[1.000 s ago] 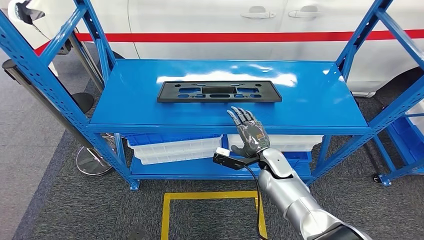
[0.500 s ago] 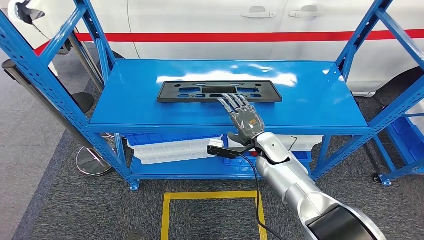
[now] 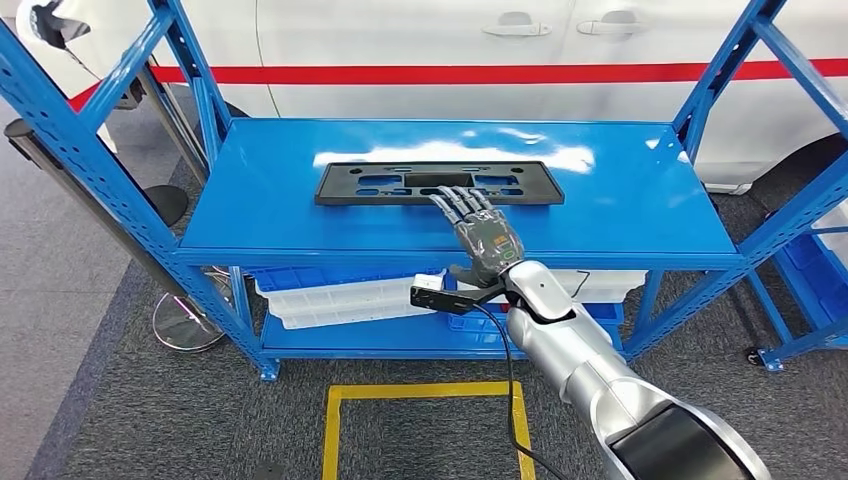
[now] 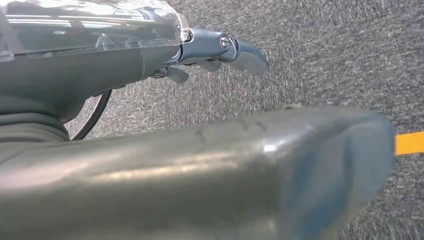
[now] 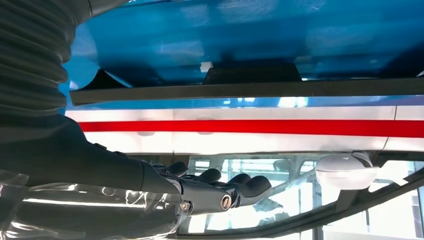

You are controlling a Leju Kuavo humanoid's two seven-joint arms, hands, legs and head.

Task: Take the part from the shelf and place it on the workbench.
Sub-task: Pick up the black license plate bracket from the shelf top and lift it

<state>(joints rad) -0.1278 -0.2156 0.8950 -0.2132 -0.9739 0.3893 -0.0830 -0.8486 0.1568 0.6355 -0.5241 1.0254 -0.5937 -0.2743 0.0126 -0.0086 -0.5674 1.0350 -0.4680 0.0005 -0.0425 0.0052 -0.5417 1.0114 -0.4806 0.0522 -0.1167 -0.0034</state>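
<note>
The part (image 3: 400, 184), a flat black rectangular frame with cut-outs, lies across the middle of the blue shelf top (image 3: 640, 200). My right hand (image 3: 480, 235) stretches flat and open over the shelf from the front, its fingertips (image 3: 455, 200) at the part's near edge; whether they touch it I cannot tell. In the right wrist view the part's edge is a dark bar (image 5: 250, 89) against the blue shelf (image 5: 250, 30), with my right hand (image 5: 210, 192) holding nothing. My left hand (image 4: 200, 170) hangs over grey carpet, fingers (image 4: 240, 50) loosely extended and empty.
White bins (image 3: 340, 298) sit on the lower shelf. A white car with a red stripe (image 3: 450, 72) stands close behind the rack. Blue uprights (image 3: 90, 170) frame both ends, and another blue rack (image 3: 810, 270) is at the right. A yellow floor marking (image 3: 420, 392) lies below.
My right hand moved forward and slightly left over the shelf, from near the front edge to the part's near edge. The part has not moved.
</note>
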